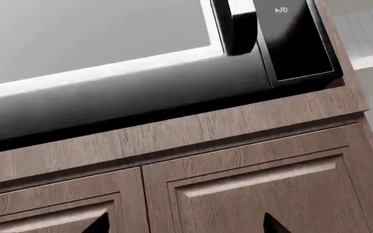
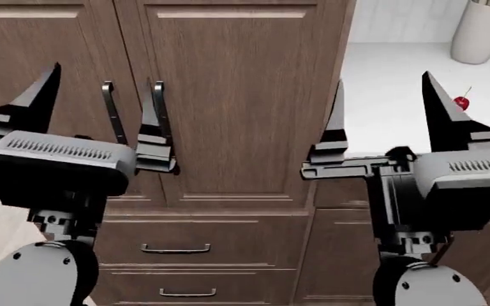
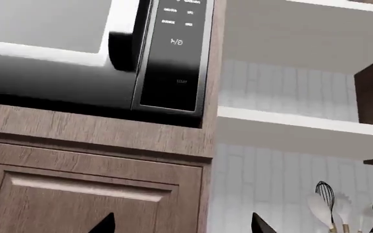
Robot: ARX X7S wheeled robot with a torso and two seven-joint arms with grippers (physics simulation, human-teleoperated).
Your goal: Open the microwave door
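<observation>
Though both my grippers (image 2: 96, 111) (image 2: 381, 118) hang spread and empty, the microwave handle (image 3: 123, 46) stands upright above them, nearer my right gripper.

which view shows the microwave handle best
The right wrist view: the microwave handle stands dark and large beside the control panel. The left wrist view catches its lower end, cut by the frame edge. The head view shows only cabinet doors, no microwave.

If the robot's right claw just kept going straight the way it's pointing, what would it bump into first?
Probably the wooden cabinet door just below the microwave; the right gripper is open and aimed there. Depth is hard to judge, and it could slip past the cabinet's edge toward the white tiled wall.
</observation>
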